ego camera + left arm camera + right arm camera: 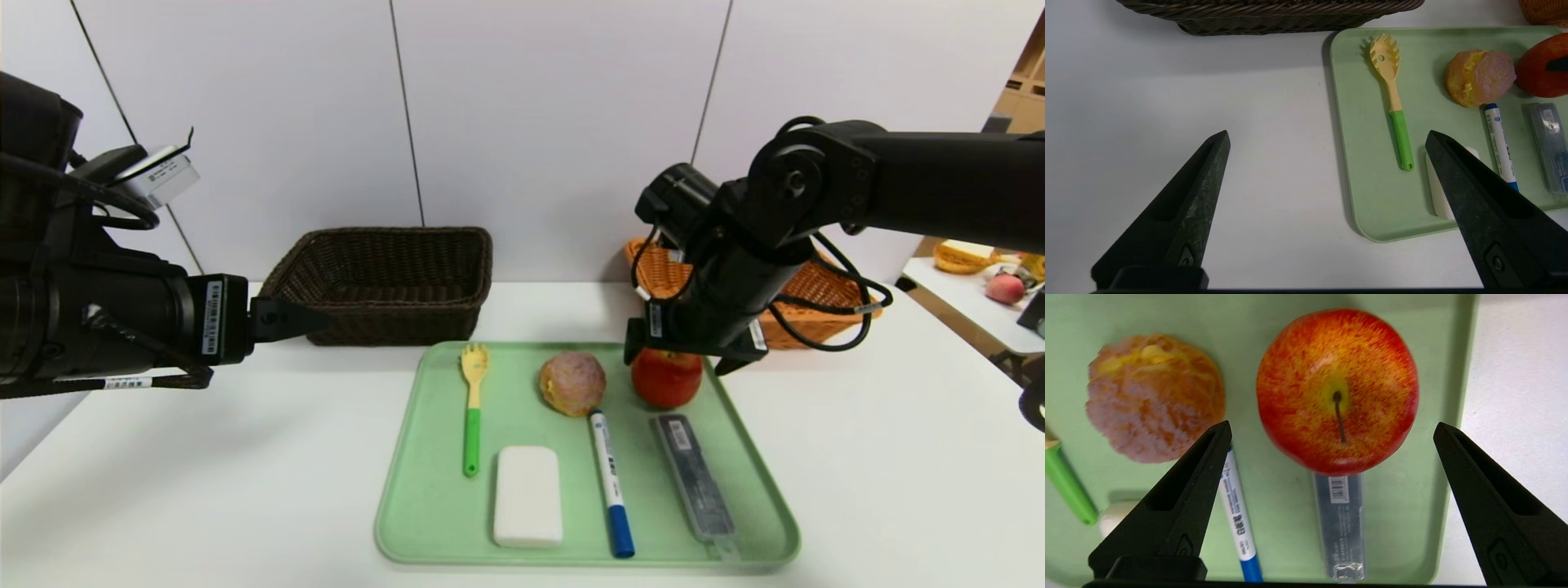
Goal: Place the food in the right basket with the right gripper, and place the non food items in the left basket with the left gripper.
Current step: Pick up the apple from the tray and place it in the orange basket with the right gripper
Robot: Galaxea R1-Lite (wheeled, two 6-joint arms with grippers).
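On a green tray point(424, 506) lie a red apple point(665, 382), a pinkish-tan bun point(571, 382), a yellow fork with a green handle point(472, 408), a white bar point(528, 495), a blue-capped marker point(611, 482) and a grey case point(694, 478). My right gripper point(678, 359) hangs open just over the apple point(1337, 390), one finger on each side of it and nothing gripped. My left gripper point(302, 318) hovers open over bare table left of the tray point(1367, 196), holding nothing. The dark left basket point(384, 282) and the orange-tan right basket point(808, 294) stand behind the tray.
A white wall runs close behind both baskets. My right arm partly hides the orange-tan basket. A second table at the far right holds a fruit point(1004, 287) and a small basket point(963, 257). White tabletop point(204, 474) lies to the left of the tray.
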